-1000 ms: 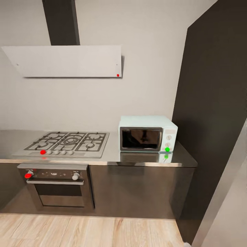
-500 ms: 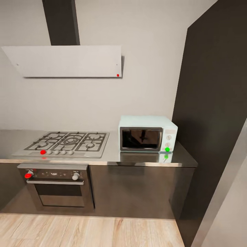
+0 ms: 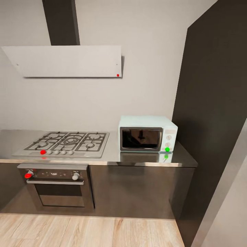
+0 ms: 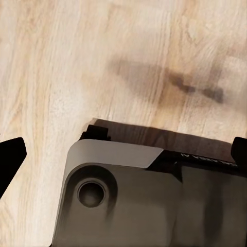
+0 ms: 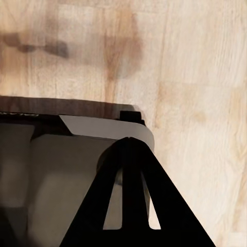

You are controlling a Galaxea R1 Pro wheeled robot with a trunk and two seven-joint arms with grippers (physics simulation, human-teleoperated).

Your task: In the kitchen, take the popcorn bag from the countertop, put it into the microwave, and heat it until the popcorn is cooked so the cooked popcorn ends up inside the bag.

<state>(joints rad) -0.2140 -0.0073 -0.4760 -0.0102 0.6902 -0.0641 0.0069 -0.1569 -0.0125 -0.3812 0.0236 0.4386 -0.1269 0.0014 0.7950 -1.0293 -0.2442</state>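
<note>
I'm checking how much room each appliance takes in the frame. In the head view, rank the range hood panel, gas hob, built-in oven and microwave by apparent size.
Largest to smallest:
1. Range hood panel
2. Built-in oven and gas hob look close; the hob is foreshortened, so I won't rank them.
3. Microwave

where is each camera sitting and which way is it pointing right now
Head view: on the robot's head, facing a kitchen wall with the microwave on the countertop, beside a gas hob above an oven; none of the robot's body here.
Left wrist view: on the left arm, looking down at the wooden floor over the robot's grey base; dark fingers at the edges.
Right wrist view: on the right arm, also looking down; closed right gripper.
Shared: both wrist views show floor and base.
</note>
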